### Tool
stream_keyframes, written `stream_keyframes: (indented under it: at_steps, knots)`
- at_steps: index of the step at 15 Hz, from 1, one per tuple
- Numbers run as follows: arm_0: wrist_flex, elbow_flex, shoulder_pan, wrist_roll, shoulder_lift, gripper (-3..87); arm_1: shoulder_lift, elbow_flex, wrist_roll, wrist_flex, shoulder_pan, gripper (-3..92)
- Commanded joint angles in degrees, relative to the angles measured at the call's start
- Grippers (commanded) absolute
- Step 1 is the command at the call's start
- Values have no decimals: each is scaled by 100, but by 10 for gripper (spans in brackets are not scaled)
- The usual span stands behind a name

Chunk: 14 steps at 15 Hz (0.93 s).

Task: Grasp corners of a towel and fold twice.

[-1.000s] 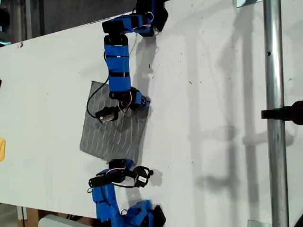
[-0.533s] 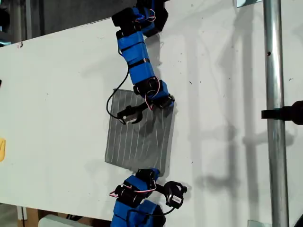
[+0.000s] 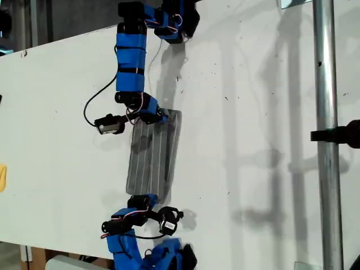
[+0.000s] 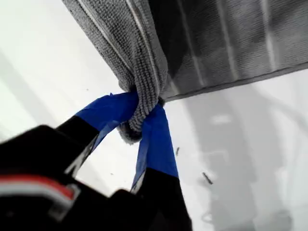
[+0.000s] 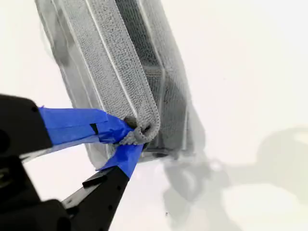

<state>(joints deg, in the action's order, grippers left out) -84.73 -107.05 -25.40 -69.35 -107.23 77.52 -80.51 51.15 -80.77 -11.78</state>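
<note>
- Towel point(image 3: 153, 152): grey woven cloth with thin pale stripes, lying as a narrow doubled strip on the white table point(image 3: 253, 112), a little left of centre in the exterior view and running between the two arms.
- Fold state: the strip reads as one fold in progress or just made; a lifted edge arches over the lower layer point(image 5: 120, 72). A second fold looks still to come.
- My first gripper point(image 4: 139, 125): blue-taped jaws pressed together on a bunched corner point(image 4: 142, 108) of the cloth, with the fabric hanging clear of the table surface below it.
- My second gripper point(image 5: 132, 137): jaws pinching another corner point(image 5: 139, 132), the rolled hem wrapped round the tips.
- Arm assignment: the exterior view shows one arm at each end of the strip, far end point(image 3: 147, 112) and near end point(image 3: 147, 207); the wrist views do not settle which is first.
- Handling, as a judgement: light, soft, limp; it sags and bunches instead of holding shape, so both ends need to travel together to keep the edge straight.
- Hold points: the corners, taken deep enough that the thick hem sits behind the jaw tips; a shallow bite may slip off.
- Yellow object point(image 3: 2, 177): at the exterior view's left edge, well apart from the cloth.
</note>
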Motion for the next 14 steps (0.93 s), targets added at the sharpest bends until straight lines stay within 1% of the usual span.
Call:
stream_keyframes:
  at_steps: [1,3,4,6,8,9,11,14]
  knots:
    - [281,738,-1362,1204,475,-29,431,229,-914,97,-932,-2]
    - [316,1538,-2030,1837,1169,-28,431,475,-1591,158,-1635,-2]
    - [193,2048,-2268,1995,1494,-28,404,694,-1898,158,-1925,-2]
    - [-114,3050,-2487,2197,2004,-27,325,1257,-2364,88,-2320,-2]
    - [-272,3577,-2602,2276,2215,-27,325,1573,-2593,123,-2496,-2]
    - [-316,3621,-2619,2294,2259,-27,343,1485,-2602,167,-2496,-2]
    - [-325,3199,-2540,2127,2232,-27,229,853,-2338,360,-2118,-2]
    - [158,2294,-2285,1802,2338,-22,-536,149,-1819,694,-1635,-2]
